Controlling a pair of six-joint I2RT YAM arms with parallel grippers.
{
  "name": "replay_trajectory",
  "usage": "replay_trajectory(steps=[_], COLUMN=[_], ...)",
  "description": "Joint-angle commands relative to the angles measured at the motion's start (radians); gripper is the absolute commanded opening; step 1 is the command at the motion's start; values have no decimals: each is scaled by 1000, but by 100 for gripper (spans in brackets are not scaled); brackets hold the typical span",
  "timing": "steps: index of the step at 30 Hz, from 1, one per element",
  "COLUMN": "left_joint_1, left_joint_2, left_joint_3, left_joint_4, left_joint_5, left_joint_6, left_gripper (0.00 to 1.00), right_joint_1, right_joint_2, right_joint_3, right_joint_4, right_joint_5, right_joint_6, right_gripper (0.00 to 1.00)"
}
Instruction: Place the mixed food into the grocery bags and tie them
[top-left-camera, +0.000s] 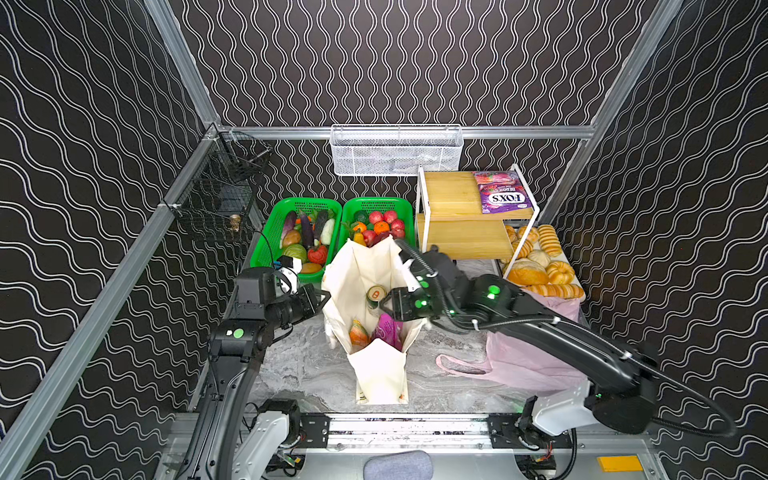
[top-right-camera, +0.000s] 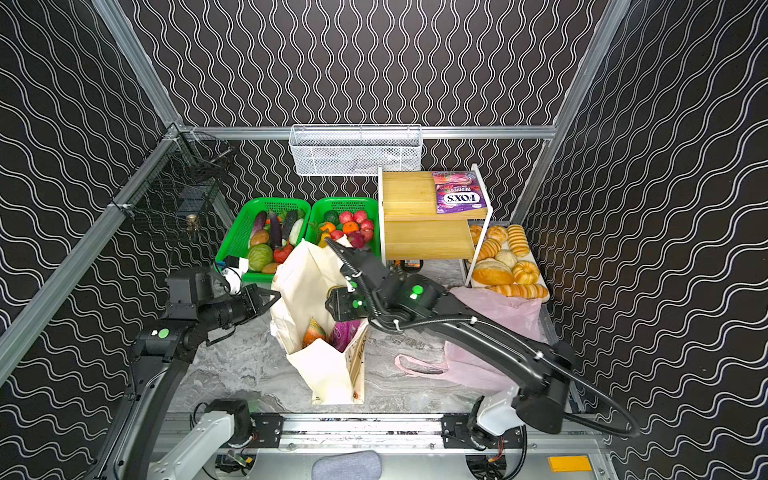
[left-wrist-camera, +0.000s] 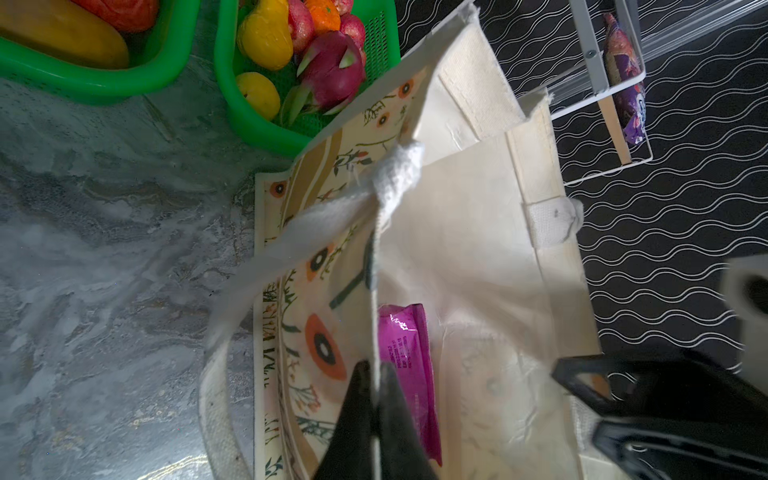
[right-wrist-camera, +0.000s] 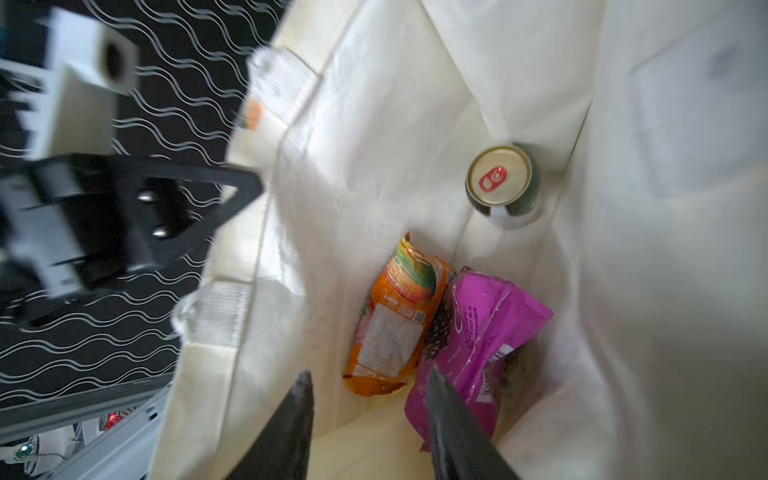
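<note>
Left gripper (left-wrist-camera: 374, 370) clamps the rim of the canvas tote (left-wrist-camera: 478, 257); right gripper (right-wrist-camera: 370, 374) (jaws parted, empty) hangs over its mouth — green drink can (right-wrist-camera: 500, 178), orange packet (right-wrist-camera: 395, 324) and purple packet (right-wrist-camera: 486, 332) beneath it.

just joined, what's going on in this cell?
The left gripper is shut on the rim of the canvas tote, holding it open. The right gripper is open at the tote's mouth, holding nothing. A green can, orange packet and purple packet are inside. Fruit sits in the green basket; the pink bag lies untied.
</note>
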Motion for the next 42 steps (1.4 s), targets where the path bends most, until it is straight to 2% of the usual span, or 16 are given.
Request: replay_trajectory(steps=[1,3,4,5,7,10,12,17,19,21,23,24,26,32,37,42], left_joint_1=[1,1,1,1,1,1,1,1,1,1,1,1,1,1,0,1], left_joint_2=[3,1,-1,-1,-4,-6,-6,-6,-5,-8,-24,-37,-59,-85,-100,3], left_joint_3=[13,13,13,12,7,-4,-4,5,8,13,24,26,28,74,125,206], left_joint_4=[33,29,31,33,40,64,64,49,44,38,26,28,35,-19,-112,-186], left_joint_5=[2,2,2,4,11,29,24,19,19,16,-18,-38,-67,-143,-314,-333], left_joint_6=[13,16,17,17,17,10,7,18,20,22,19,14,3,-7,9,87], left_gripper=[7,8,8,9,10,10,11,11,11,9,0,0,0,0,0,0], right_joint_1=[-3,-32,-65,-118,-237,-300,-301,-301,-301,-300,-299,-299,-298,-289,-266,-226], right_joint_2=[-90,-161,-193,-217,-263,-275,-244,-82,-34,-7,-8,-14,-29,-54,-37,7], right_joint_3=[-57,-130,-170,-214,-304,-387,-379,-249,-207,-184,-180,-177,-173,-192,-194,-144], right_joint_4=[110,132,138,153,212,313,317,161,111,89,92,96,106,186,231,263], right_joint_5=[132,215,215,172,-15,-208,-271,-338,-349,-337,-314,-304,-314,-478,-487,-481], right_joint_6=[-44,5,46,78,141,176,171,115,88,69,54,35,-1,-48,-32,-32], right_gripper=[53,59,60,60,61,61,62,64,54,32,9,0,0,0,0,0])
